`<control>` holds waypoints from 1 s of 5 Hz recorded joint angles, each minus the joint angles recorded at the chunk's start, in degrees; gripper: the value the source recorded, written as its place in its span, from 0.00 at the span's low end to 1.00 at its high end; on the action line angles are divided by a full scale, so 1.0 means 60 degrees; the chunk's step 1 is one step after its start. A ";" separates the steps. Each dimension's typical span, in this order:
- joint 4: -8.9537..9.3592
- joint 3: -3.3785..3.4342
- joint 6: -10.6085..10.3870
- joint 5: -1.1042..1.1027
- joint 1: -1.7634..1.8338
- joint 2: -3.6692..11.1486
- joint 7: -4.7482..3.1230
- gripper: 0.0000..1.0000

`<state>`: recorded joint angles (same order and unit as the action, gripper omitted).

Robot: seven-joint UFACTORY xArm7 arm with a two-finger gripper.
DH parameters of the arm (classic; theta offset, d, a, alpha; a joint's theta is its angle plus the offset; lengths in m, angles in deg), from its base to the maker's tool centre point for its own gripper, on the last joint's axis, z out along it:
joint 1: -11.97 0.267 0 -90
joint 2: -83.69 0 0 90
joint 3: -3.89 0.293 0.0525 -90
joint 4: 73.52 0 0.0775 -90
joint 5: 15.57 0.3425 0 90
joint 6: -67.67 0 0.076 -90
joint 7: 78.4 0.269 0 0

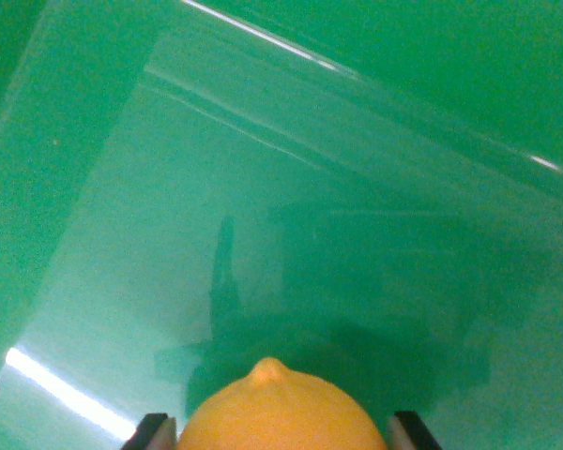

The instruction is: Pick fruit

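A yellow lemon [280, 412] fills the bottom centre of the wrist view, its pointed tip facing up the picture. My gripper [281, 433] is shut on the lemon: one dark fingertip [150, 431] presses its left side and the other fingertip [415, 431] its right side. The fruit hangs above the floor of a green plastic bin [291, 216], with its shadow and the arm's shadow cast on the floor below. The lower part of the lemon is cut off by the picture's edge.
The bin's sloping green walls rise at the wrist view's left [28, 187] and across the top right [432, 66], with bright light streaks on the rim and floor. No other fruit shows inside.
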<state>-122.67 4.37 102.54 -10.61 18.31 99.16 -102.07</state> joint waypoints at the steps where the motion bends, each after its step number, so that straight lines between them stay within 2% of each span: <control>1: 0.0000 0.0000 0.0000 0.0000 0.0000 0.0000 0.0000 1.00; 2: -0.0095 -0.0002 0.0159 -0.0007 0.0000 -0.0063 0.0010 1.00; 3: -0.0095 -0.0002 0.0159 -0.0007 0.0000 -0.0063 0.0010 1.00; 4: -0.0221 -0.0005 0.0367 -0.0015 0.0000 -0.0147 0.0024 1.00; 5: -0.0221 -0.0005 0.0367 -0.0015 0.0000 -0.0147 0.0024 1.00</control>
<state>-124.00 4.34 104.74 -10.70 18.31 98.28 -101.93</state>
